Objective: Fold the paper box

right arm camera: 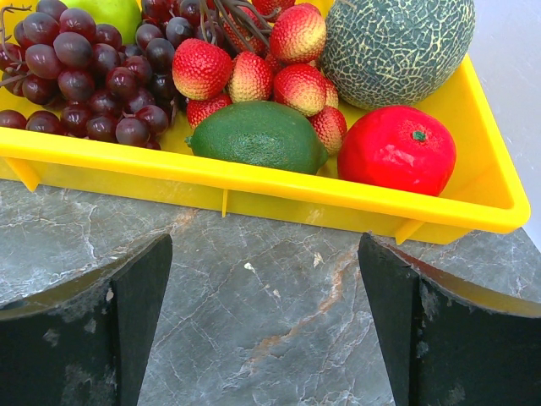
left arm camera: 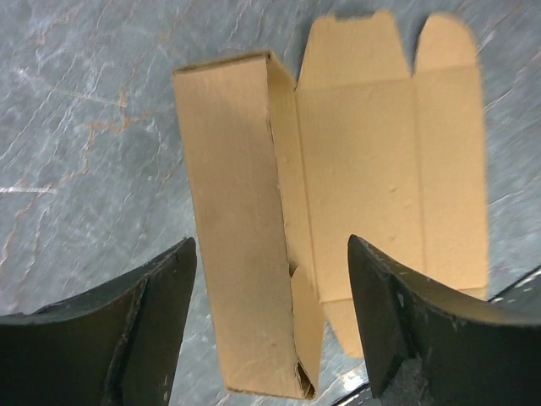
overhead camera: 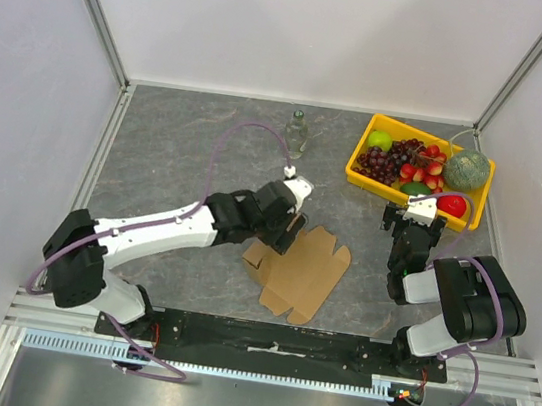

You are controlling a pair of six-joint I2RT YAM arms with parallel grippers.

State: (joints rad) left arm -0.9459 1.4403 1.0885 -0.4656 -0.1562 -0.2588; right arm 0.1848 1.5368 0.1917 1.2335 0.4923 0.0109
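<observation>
Paper box: one brown cardboard sheet, partly folded, mid-table beneath left gripper, jaws spread, holding nothing. Right gripper same, facing one yellow plastic tray. One clear bottle. Grey marbled table, white walls.

Grey marble table, paper box, yellow tray, glass bottle

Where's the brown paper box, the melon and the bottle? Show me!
paper box [overhead camera: 304, 268], top view, middle of its flat panel.
melon [right arm camera: 393, 46], right wrist view, middle of its netted skin.
bottle [overhead camera: 298, 136], top view, its clear body.
</observation>
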